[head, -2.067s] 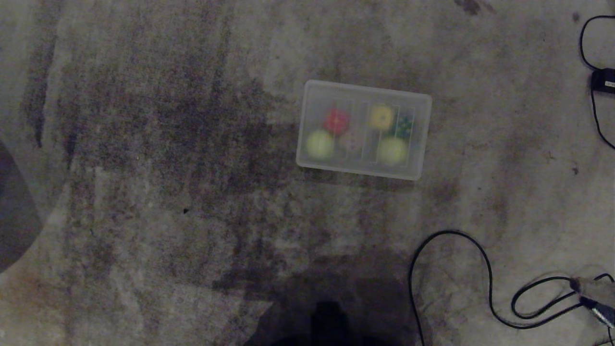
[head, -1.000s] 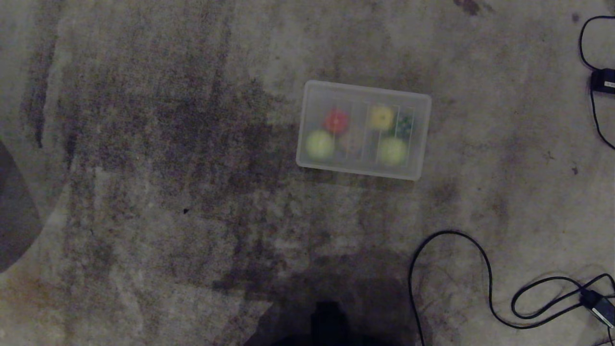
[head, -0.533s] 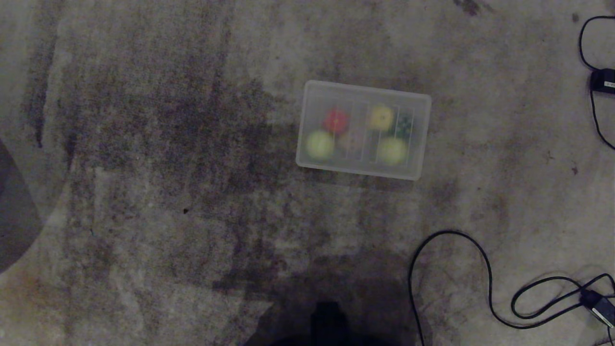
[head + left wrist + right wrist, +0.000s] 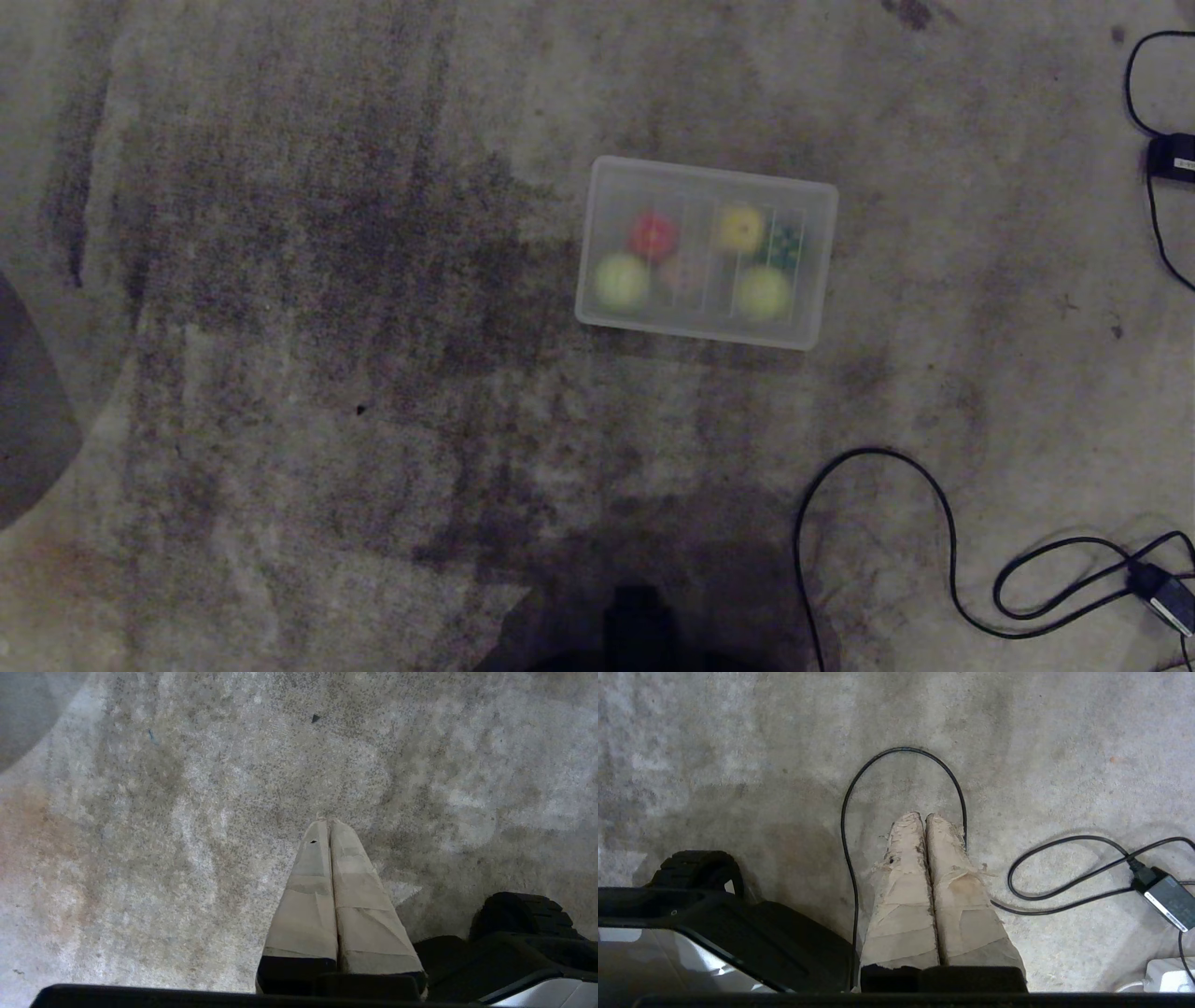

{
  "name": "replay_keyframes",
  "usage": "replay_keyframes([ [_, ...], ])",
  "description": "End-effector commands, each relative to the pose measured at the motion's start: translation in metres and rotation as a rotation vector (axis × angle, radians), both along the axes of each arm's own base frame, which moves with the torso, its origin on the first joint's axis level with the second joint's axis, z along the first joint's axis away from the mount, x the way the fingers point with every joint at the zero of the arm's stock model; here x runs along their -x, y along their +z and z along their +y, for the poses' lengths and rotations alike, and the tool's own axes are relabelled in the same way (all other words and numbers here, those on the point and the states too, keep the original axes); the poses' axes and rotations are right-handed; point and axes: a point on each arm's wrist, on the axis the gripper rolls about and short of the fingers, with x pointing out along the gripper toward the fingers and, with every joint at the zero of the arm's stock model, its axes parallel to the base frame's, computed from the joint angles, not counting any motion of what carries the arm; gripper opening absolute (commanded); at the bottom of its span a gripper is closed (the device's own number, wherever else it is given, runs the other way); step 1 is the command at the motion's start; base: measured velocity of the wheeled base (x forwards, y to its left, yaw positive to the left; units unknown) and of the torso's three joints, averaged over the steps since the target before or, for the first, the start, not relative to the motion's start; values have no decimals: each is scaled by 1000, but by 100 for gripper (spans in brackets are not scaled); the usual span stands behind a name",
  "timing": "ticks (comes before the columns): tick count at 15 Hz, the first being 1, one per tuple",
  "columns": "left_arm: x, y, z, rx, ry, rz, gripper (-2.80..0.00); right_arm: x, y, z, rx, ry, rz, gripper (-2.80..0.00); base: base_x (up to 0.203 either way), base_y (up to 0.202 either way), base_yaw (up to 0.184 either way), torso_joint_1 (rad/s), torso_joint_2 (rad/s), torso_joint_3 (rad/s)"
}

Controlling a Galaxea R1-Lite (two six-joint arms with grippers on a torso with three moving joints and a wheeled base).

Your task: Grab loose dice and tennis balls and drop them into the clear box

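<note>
Over bare floor [image 4: 140,858], both my arms hang parked, pointing down. L claw [image 4: 329,823] & R claw [image 4: 923,816] clenched, holding nothing; R hangs above cable [image 4: 901,751].

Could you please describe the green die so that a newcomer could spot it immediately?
Find the clear box on the stained concrete floor. The green die sits inside at its right end, beside the yellow die and above a tennis ball. It is the darkest thing in there.
</note>
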Motion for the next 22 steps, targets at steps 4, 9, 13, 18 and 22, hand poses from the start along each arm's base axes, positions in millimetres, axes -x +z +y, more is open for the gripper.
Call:
replay_keyframes([
  [4,0,0,0,-11,-4,3,-280,0,0,0,-29,-3,5,-280,0,0,0,0,0,0],
  [9,0,0,0,-9,1,3,-280,0,0,0,-26,-3,5,-280,0,0,0,3,2,109],
  [13,0,0,0,-5,1,3,-280,0,0,0,-24,-3,5,-280,0,0,0,2,2,203],
  [18,0,0,0,-5,2,3,-280,0,0,0,-24,-4,5,-280,0,0,0,5,1,205],
  [22,0,0,0,-6,2,3,-280,0,0,0,-24,-5,5,-280,0,0,0,1,5,201],
])
